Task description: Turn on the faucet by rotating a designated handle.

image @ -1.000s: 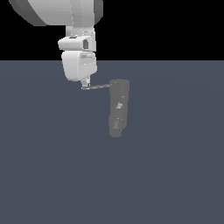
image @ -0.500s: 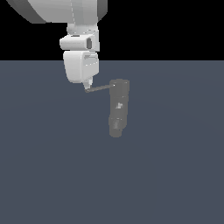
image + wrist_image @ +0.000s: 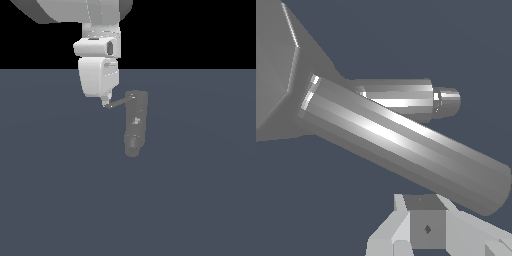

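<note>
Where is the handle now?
In the exterior view, the handle projects from the faucet's top toward that view's left; its free end is at the gripper.

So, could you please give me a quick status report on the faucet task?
White gripper at free end of thin dark grey handle rod; jaw state unclear. Chunky dark grey faucet column untouched. Nothing in the way.

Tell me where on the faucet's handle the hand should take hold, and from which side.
Best near the free tip of the handle, the thin straight rod jutting from the top of the faucet toward the exterior view's left. Far from the column, the tip gives most leverage. The hand sits above that tip, so coming down from above looks sensible; whether it is open cannot be told.
</note>
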Controlling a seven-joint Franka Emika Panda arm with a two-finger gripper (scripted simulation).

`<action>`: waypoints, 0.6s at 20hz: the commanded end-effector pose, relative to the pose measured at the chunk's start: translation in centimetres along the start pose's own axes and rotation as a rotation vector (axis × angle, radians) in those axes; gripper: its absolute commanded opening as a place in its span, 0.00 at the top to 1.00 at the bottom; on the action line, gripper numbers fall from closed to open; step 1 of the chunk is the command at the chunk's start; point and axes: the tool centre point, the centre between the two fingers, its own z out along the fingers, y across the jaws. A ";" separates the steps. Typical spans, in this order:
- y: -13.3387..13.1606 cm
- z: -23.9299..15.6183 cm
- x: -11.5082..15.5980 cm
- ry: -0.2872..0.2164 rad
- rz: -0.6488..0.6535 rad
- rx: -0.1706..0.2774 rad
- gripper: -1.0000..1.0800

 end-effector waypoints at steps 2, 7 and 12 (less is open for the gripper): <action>1.0 0.0 1.0 0.002 0.003 -0.003 1.00; 2.2 -0.1 2.1 0.002 0.001 -0.003 1.00; 3.2 -0.1 3.0 0.002 0.000 -0.003 1.00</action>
